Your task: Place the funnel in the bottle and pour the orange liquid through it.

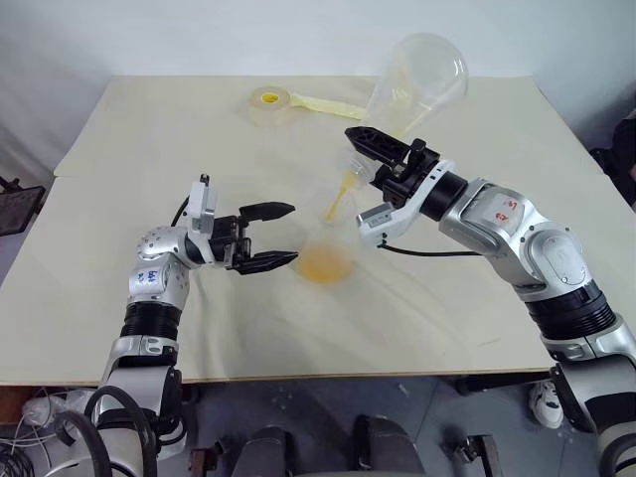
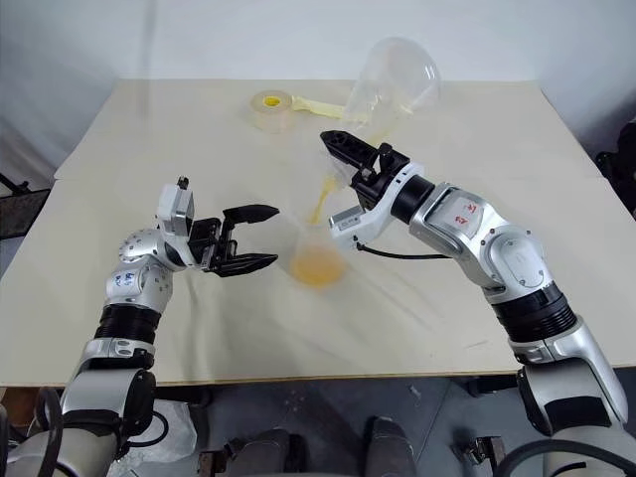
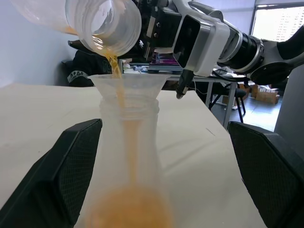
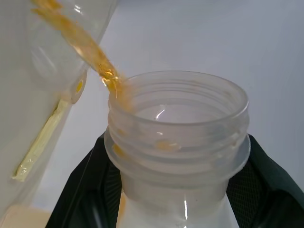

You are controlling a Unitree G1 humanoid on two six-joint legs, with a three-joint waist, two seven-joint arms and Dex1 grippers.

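A clear bottle (image 1: 324,241) stands mid-table with the funnel (image 3: 127,83) seated in its neck. My right gripper (image 1: 366,142) is shut on the threaded neck of a second, larger clear flask (image 1: 418,83), held tilted mouth-down above the funnel. A thin stream of orange liquid (image 1: 342,197) runs from that mouth into the funnel and pools in the bottle's base (image 2: 316,266). My left gripper (image 1: 294,235) is open just left of the bottle; in the left wrist view its fingers (image 3: 71,166) stand on either side of the bottle without touching it.
A roll of tape (image 1: 267,104) with a loose yellow strip lies at the back of the cream table (image 1: 139,149), to the left of the raised flask. The table's front edge runs beneath both arms.
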